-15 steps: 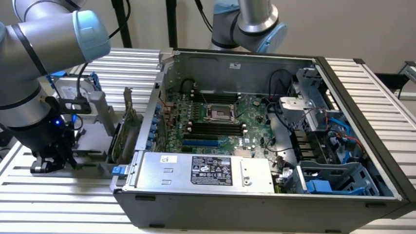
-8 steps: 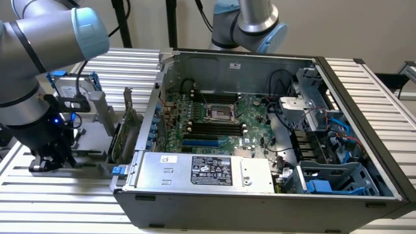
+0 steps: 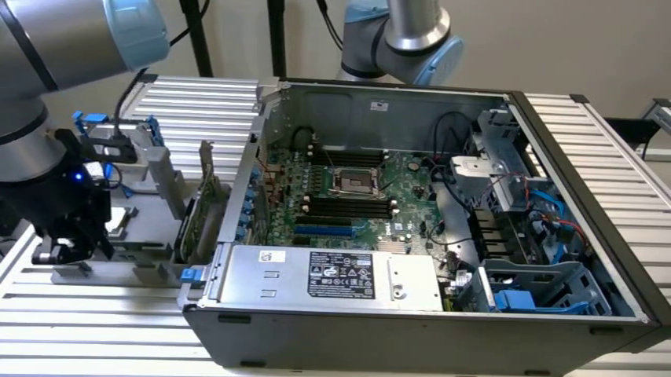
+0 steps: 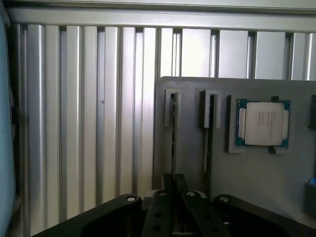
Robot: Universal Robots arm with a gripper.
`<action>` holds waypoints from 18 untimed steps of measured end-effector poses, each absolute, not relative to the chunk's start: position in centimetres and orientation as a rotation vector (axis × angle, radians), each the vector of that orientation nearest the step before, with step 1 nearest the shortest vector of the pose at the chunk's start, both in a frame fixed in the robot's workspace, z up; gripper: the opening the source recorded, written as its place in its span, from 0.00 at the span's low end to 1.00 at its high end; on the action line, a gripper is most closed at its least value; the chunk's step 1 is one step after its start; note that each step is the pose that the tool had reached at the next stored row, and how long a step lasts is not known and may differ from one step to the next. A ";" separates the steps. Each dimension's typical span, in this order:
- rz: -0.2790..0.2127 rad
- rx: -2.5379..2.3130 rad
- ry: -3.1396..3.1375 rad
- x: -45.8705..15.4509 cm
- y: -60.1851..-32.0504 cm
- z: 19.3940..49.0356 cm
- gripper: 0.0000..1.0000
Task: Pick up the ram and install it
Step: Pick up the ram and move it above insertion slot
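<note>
The ram [image 4: 173,140] stands on edge in a narrow slot of a grey holder block [image 4: 190,163], so it appears as a thin dark strip. My gripper [image 4: 173,185] sits at the strip's near end, its dark fingers [image 4: 165,197] drawn close together on either side of it. In the exterior view my gripper [image 3: 63,247] hangs low over the same grey holder [image 3: 147,251], at the exterior view's left of the open computer case [image 3: 419,314]. Inside the case, the motherboard's long black memory slots [image 3: 346,206] lie side by side.
A processor chip [image 4: 261,123] rests in a pocket of the holder, beyond a second narrow slot [image 4: 207,133]. An upright green expansion card [image 3: 204,208] stands between holder and case. A power supply [image 3: 335,275] fills the case's near side. Another arm [image 3: 409,39] rises behind.
</note>
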State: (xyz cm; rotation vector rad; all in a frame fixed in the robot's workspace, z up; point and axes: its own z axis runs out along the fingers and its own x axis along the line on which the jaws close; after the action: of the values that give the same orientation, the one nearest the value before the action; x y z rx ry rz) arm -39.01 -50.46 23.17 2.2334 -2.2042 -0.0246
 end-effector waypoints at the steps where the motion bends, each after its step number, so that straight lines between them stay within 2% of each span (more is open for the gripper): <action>1: -0.025 2.234 -2.204 -39.0 -50.5 23.6 0.13; 18: -0.025 2.234 -2.204 -36.5 -50.5 31.3 0.13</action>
State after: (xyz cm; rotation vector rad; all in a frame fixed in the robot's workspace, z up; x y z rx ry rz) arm -36.47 -50.45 31.32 2.2343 -2.2038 -0.0253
